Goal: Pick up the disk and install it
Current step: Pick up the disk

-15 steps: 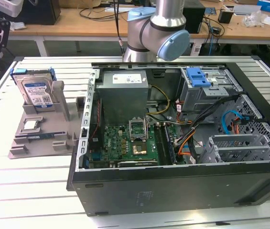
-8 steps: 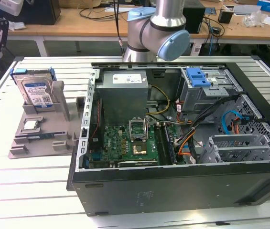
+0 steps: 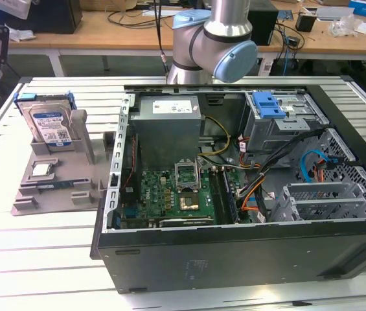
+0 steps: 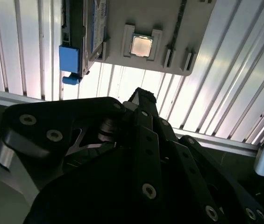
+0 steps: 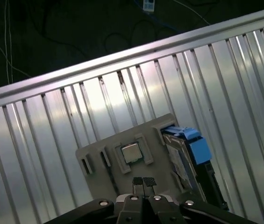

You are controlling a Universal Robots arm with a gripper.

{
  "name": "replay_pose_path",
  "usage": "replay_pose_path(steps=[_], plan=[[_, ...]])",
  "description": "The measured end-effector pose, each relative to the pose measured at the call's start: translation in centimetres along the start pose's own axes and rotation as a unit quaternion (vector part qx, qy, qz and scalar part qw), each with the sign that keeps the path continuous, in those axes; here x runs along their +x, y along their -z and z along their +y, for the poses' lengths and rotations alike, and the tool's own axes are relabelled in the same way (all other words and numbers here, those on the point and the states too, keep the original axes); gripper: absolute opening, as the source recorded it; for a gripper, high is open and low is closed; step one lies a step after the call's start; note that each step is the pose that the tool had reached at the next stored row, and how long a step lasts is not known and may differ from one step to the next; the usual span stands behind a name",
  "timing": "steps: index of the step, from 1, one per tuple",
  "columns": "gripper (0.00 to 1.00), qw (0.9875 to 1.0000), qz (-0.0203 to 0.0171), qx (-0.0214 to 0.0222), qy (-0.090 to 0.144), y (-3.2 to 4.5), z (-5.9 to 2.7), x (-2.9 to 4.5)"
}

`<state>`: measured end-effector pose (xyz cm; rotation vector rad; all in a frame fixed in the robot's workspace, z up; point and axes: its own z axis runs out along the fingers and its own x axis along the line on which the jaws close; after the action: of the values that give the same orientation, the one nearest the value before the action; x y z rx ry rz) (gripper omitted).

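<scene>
On the disk, blue-and-white label

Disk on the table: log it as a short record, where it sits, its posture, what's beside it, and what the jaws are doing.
item: disk, silver, blue-framed, not yet picked up
place: slot of the grey holder, at the exterior view's left of the open computer case
posture: standing on edge
beside: small square chip lying flat on the same holder
arm: gripper faces the holder, jaws shut, holding nothing
</scene>
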<state>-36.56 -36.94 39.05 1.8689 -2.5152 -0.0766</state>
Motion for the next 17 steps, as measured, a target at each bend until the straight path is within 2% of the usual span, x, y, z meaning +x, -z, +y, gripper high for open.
replay_pose_path(steps=[7,11,14,16,17], plan=[[0.11,0.9998,0.0009,-0.0005,0.019,0.0,0.0,0.0],[0.11,0.9985,0.0023,-0.0013,0.054,0.0,0.0,-0.01],[0.11,0.9964,0.0037,-0.002,0.085,0.0,0.01,-0.03],[0.11,0.9935,0.0049,-0.0027,0.114,0.0,0.01,-0.03],[0.11,0.9926,0.0053,-0.0029,0.122,0.0,0.01,-0.03]])
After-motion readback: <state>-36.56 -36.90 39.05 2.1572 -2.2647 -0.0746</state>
